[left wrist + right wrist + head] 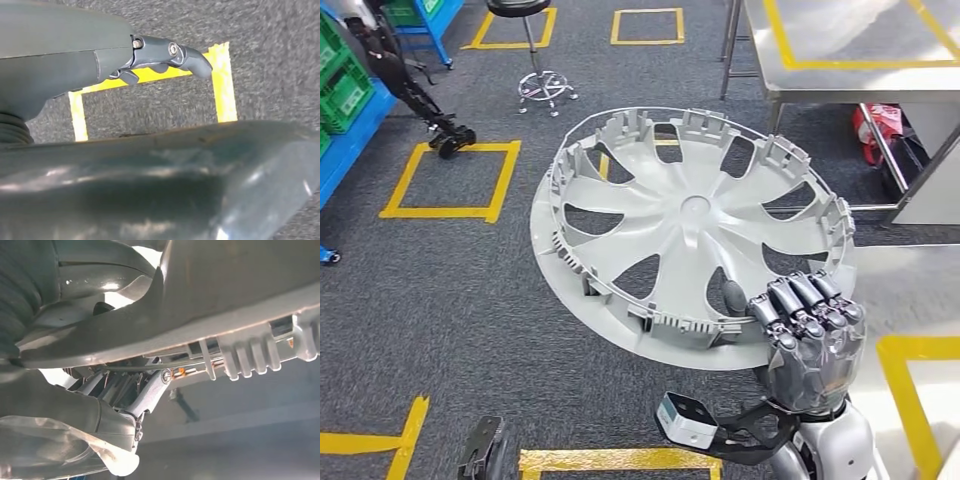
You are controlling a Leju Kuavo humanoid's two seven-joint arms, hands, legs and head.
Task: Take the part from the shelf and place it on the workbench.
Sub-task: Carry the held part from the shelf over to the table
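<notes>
My right hand [812, 335] is up in front of me, arm bent in from below — dark fingers [803, 300] curled over the rim of the wheel cover [682, 220], thumb beneath it, holding it roughly level. The right wrist view looks along the underside of that grip. My left hand [113, 55] hangs low by my side — fingers [177, 52] nearly straight, holding nothing.
</notes>
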